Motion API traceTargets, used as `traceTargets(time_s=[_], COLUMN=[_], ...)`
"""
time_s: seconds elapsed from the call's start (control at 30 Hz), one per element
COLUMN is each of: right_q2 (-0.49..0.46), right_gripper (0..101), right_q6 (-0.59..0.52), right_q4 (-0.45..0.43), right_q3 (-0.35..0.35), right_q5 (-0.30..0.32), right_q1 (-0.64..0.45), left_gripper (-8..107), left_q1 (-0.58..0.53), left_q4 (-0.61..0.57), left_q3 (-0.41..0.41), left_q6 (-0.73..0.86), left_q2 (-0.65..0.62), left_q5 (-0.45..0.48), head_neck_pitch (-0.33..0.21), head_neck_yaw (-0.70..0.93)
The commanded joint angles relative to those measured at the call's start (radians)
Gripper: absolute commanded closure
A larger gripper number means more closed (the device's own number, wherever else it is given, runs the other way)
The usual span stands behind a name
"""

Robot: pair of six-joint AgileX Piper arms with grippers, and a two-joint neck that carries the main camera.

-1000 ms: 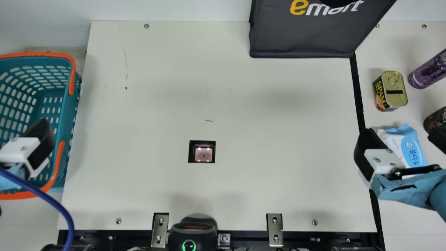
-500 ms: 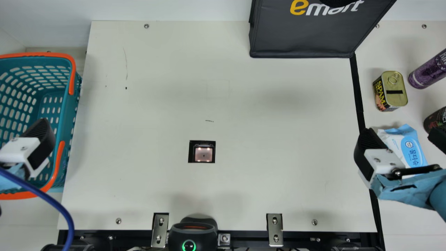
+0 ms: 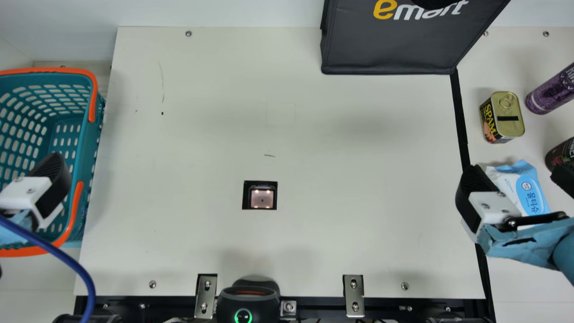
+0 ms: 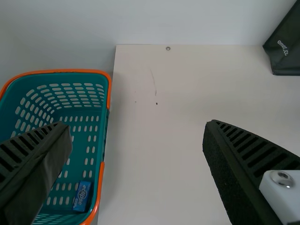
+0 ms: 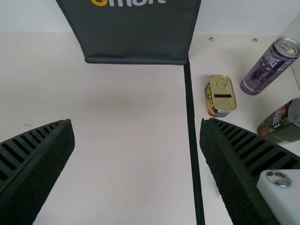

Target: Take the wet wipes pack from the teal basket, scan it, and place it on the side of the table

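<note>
"Two pincers are seen; how is the right pincer (image 3: 515, 174) set?"

"It is held wide open above the right side of the surface (image 3: 202, 134), and nothing is gripped by its ribbed fingers."

"And the wet wipes pack (image 3: 531, 190)?"

"Laid on the surface, beyond the black strip (image 3: 459, 116). In the main view it is partly covered by the right pincer."

"What is placed around it?"

"A dark can (image 3: 560, 154) is stood near the pack, a gold-topped tin (image 3: 510, 112) is set farther back, and a purple can (image 3: 552, 89) is stood just beside the tin."

"How about the left pincer (image 3: 53, 169)?"

"Spread wide too, with nothing gripped. One finger is seen over the teal basket (image 3: 83, 152), where a small blue box (image 4: 82, 196) is contained."

"Between the arms?"

"A lit scanner window (image 3: 262, 198) is set into the surface, and a black device with a green ring (image 3: 244, 309) is mounted at the near edge. Toward the back wall, a dark bag (image 3: 385, 49) is placed."
</note>
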Motion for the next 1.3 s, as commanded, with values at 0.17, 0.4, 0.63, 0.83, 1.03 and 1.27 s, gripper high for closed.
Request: traceTargets(time_s=[0.17, 0.4, 0.63, 0.83, 1.03, 1.27], right_q2=[0.0, 0.0, 0.0, 0.0, 0.0, 0.0], right_gripper=[6, 6, 6, 6, 6, 6], right_q6=[0.0, 0.0, 0.0, 0.0, 0.0, 0.0], right_q4=[0.0, 0.0, 0.0, 0.0, 0.0, 0.0], right_q3=[0.0, 0.0, 0.0, 0.0, 0.0, 0.0], right_q5=[0.0, 0.0, 0.0, 0.0, -0.001, -0.001], right_q1=[0.0, 0.0, 0.0, 0.0, 0.0, 0.0], left_gripper=[9, 9, 9, 9, 9, 9], left_q1=[0.0, 0.0, 0.0, 0.0, 0.0, 0.0], left_q4=[0.0, 0.0, 0.0, 0.0, 0.0, 0.0], left_q3=[0.0, 0.0, 0.0, 0.0, 0.0, 0.0], left_q6=[0.0, 0.0, 0.0, 0.0, 0.0, 0.0], left_q2=[0.0, 0.0, 0.0, 0.0, 0.0, 0.0], left_q5=[0.0, 0.0, 0.0, 0.0, 0.0, 0.0], head_neck_pitch=[-0.029, -0.029, -0.029, -0.029, -0.029, -0.029], head_neck_yaw=[0.003, 0.003, 0.003, 0.003, 0.003, 0.003])
